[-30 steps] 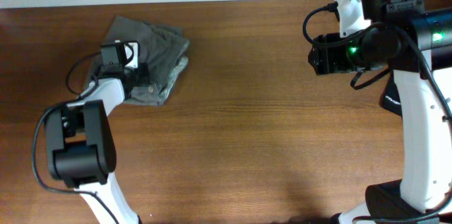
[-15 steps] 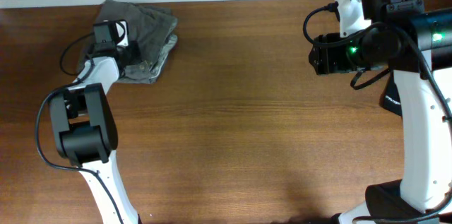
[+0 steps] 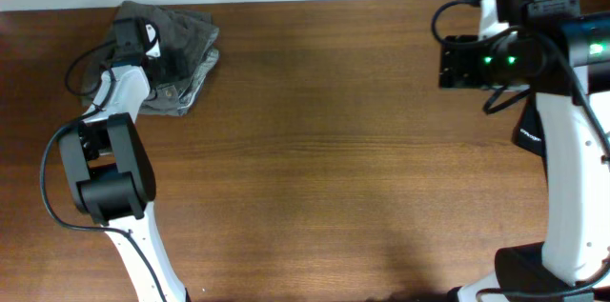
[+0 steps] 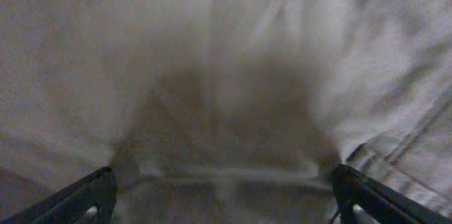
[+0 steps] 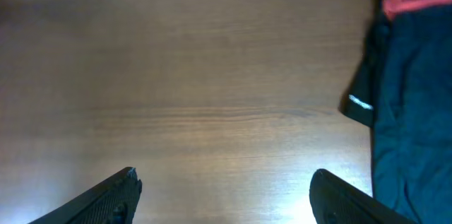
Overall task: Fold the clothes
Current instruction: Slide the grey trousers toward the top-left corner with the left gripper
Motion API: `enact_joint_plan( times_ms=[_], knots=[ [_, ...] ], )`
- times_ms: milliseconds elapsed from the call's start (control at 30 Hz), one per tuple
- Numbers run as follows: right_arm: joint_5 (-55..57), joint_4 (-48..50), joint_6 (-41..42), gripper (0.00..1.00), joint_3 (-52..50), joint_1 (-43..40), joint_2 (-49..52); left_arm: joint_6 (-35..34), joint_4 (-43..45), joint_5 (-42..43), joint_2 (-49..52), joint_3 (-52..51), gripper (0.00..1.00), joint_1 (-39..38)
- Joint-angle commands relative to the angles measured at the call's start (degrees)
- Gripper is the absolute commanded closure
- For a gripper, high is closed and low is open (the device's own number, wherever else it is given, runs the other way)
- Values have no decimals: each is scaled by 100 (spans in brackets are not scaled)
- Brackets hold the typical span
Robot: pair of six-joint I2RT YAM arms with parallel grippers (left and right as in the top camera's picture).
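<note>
Brown wooden counter point(image 3: 334, 150) carried the grey clothes point(image 3: 195, 40), bunched at its 10 o'clock corner with no clear long axis. The left pincer point(image 4: 222, 181) sat right on the heap, its fingers spread wide and cloth filling the gap, nothing clamped. The right pincer point(image 5: 226, 189), less widely open and empty, hovered over wood toward 2 o'clock, so the left arm was plainly nearer. Dark cloth with a pink patch point(image 5: 413, 75) edged the right wrist view at 3 o'clock; I could not identify it. No container showed.
</note>
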Motion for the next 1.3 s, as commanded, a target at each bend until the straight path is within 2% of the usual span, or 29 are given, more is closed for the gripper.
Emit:
enact_joint_plan(
  times_ms=[0, 167, 233, 300, 367, 400, 700, 967, 1267],
  knots=[
    [271, -7, 101, 18, -26, -354, -42, 9, -7, -111, -682, 275, 1, -184],
    [264, -157, 98, 19, -26, -811, 33, 7, -146, -107, -938, 286, 3, -308],
    [186, -199, 94, 18, -31, -916, 66, 9, -306, -114, -918, 282, 32, -328],
    [46, -199, 87, 18, -48, -946, 70, 9, -461, -114, -837, 278, 70, -323],
    [35, -199, 66, 18, -52, -946, 70, 9, -568, -114, -741, 275, 93, -321],
    [24, -199, 55, 18, -52, -944, 70, 11, -608, -118, -675, 275, 99, -321],
    [-57, -199, 48, 18, -52, -944, 70, 50, -719, -92, -33, 275, 100, -260],
    [-101, -199, 48, 18, -52, -944, 70, 46, -496, 505, 402, 275, 99, -251],
    [-210, -199, 31, 18, -52, -944, 70, -573, 190, 1040, 925, 275, 99, -254]
  ],
)
